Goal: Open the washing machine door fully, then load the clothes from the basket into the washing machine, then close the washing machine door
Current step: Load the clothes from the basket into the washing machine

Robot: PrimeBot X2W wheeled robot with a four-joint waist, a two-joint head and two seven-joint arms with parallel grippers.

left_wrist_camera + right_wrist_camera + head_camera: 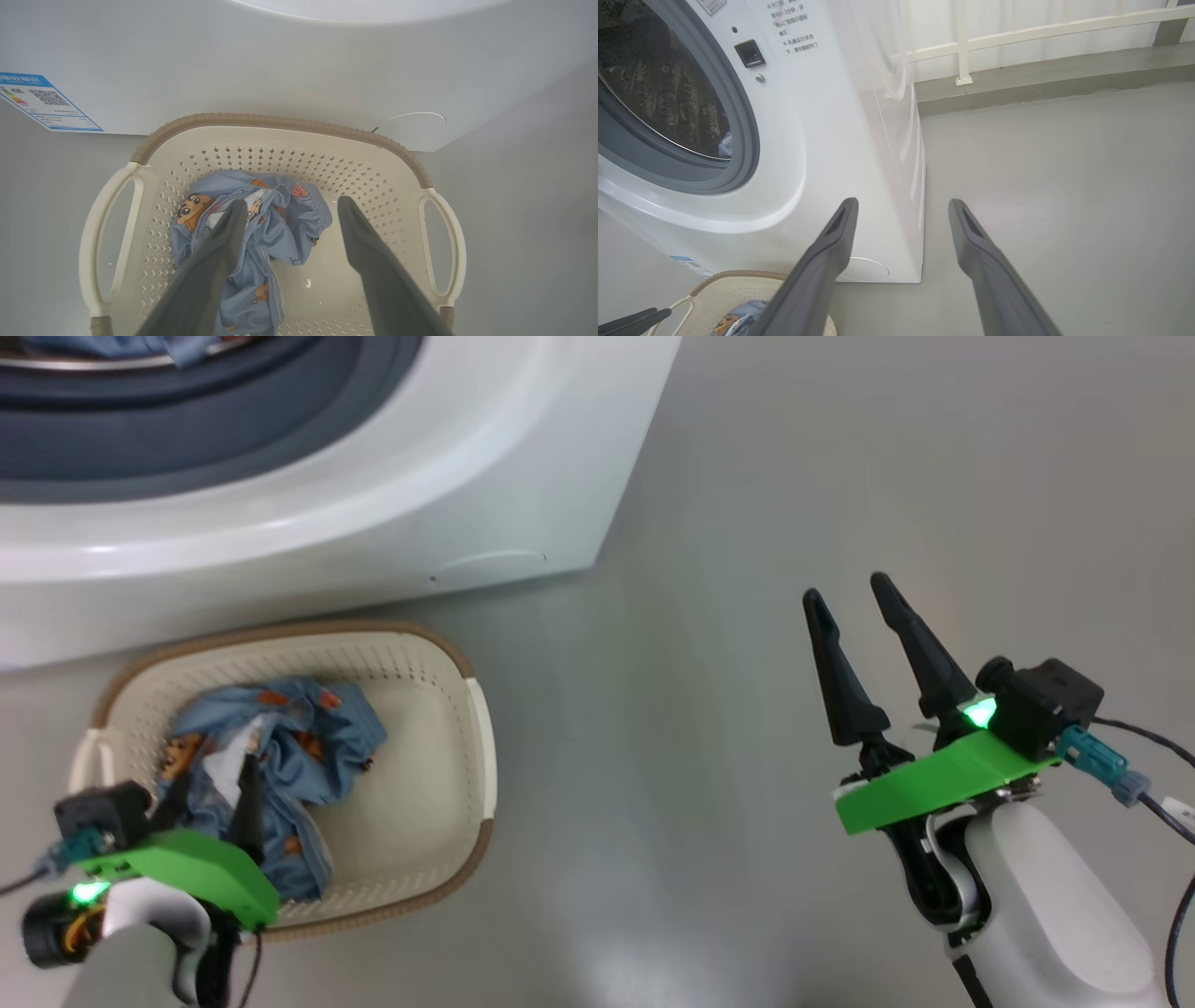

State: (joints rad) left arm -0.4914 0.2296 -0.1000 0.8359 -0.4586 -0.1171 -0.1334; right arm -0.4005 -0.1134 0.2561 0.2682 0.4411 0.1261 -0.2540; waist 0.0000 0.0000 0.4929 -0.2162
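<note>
Clothes first: the crumpled light blue garment [308, 747] with orange and brown cartoon figures lies in the cream-white perforated plastic basket [439, 658] with its brown woven-look rim, toward the basket's left side in the head view. That basket sits on the grey floor [747, 523], just beside the lower front of the big white front-loading washing machine [467, 476]. Your left claw [215, 779] hangs over the basket, its two dark fingers spread wide and gripping nothing. In the left wrist view one finger [222, 242] overlaps the fabric while the other is above bare basket bottom (whether a tip touches the cloth, you cannot tell). Your right claw [845, 588] is wide and empty too, well apart from the basket, above open floor near the machine's corner. A bit of blue fabric [725, 140] shows inside the steel perforated drum [658, 93], behind the grey-blue rubber seal [749, 140].
</note>
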